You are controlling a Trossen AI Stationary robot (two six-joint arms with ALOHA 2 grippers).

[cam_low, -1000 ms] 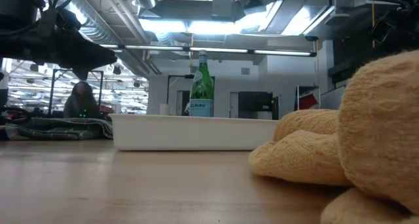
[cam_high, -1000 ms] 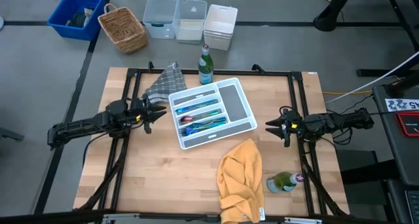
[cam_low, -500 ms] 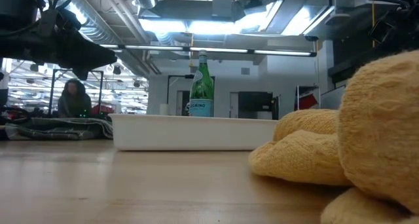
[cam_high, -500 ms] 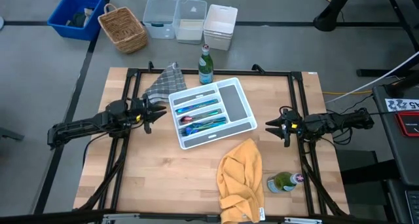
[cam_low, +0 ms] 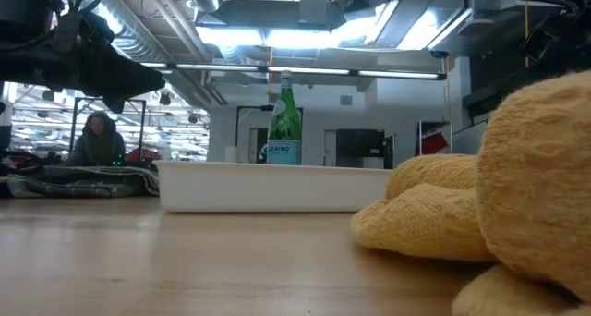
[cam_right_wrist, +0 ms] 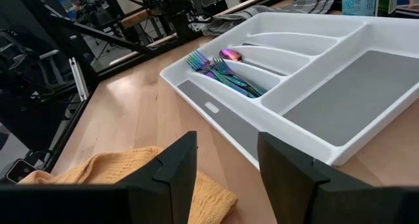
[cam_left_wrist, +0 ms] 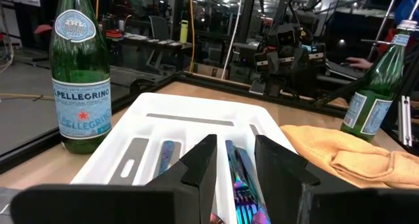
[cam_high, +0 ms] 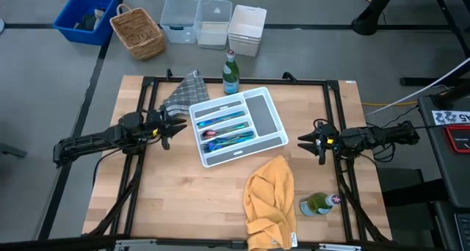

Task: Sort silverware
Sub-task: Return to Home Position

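Note:
The silverware (cam_high: 224,130), blue/teal and purplish-iridescent forks, spoons and knives, lies in the narrow compartments of the white divided tray (cam_high: 273,115) at the table's middle; it also shows in the right wrist view (cam_right_wrist: 226,73) and the left wrist view (cam_left_wrist: 239,178). My left gripper (cam_high: 178,124) hovers open and empty just left of the tray. My right gripper (cam_high: 302,142) hovers open and empty just right of the tray, its fingers (cam_right_wrist: 177,165) apart in its wrist view.
A green bottle (cam_high: 231,73) stands behind the tray; a second green bottle (cam_high: 317,204) stands at the near right. A yellow cloth (cam_high: 269,199) lies near the tray's front. A grey checked cloth (cam_high: 183,89) lies at the far left. Bins and a basket (cam_high: 137,32) stand beyond the table.

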